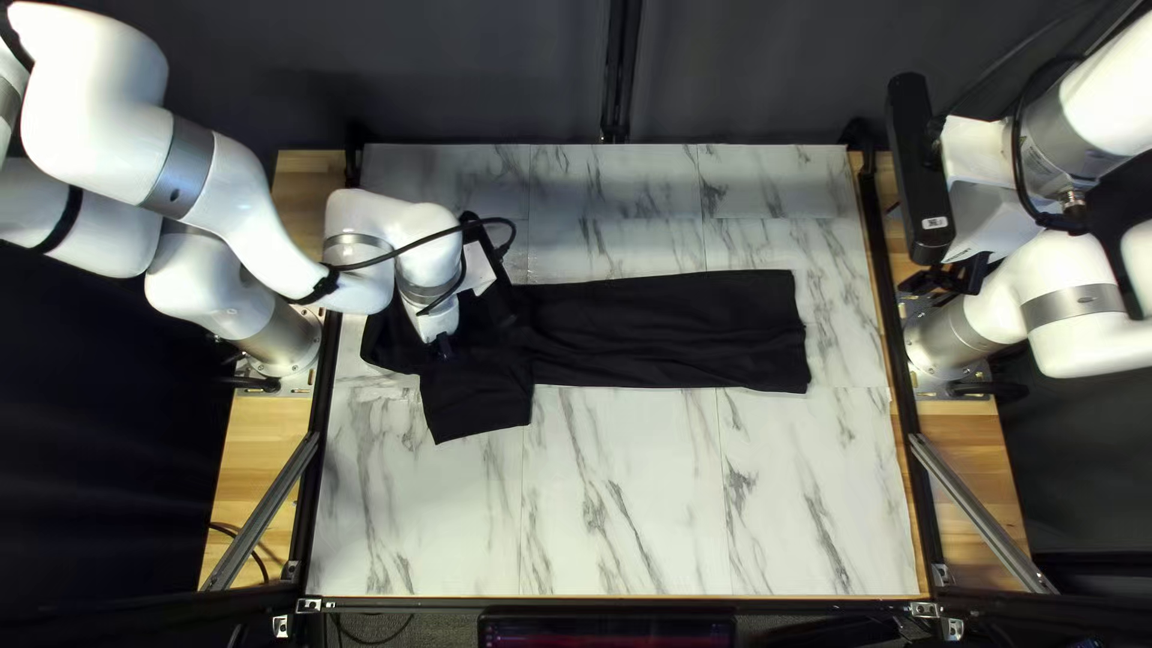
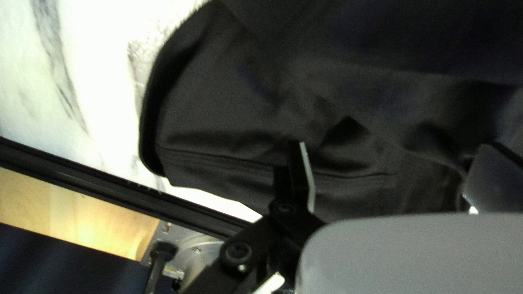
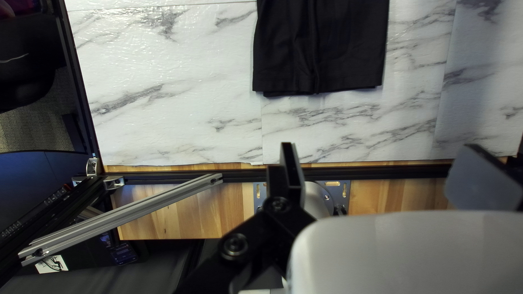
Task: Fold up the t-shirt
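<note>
- Black t-shirt (image 1: 672,330) on marble-patterned table (image 1: 624,516); long, narrow strip reaches toward the right of the top left view, bunched part at the left.
- 1 squarish flap (image 1: 480,402) juts toward the near edge.
- Left gripper (image 1: 443,346): over the bunched part, 2 fingers wide apart; stitched seam (image 2: 218,159) shows below.
- Right gripper (image 1: 942,282): 2 fingers wide apart, by the table's right edge, away from the cloth.

T-shirt (image 1: 672,336) matt cloth; tabletop (image 1: 636,516) glossy; side board (image 3: 234,204) wood.
</note>
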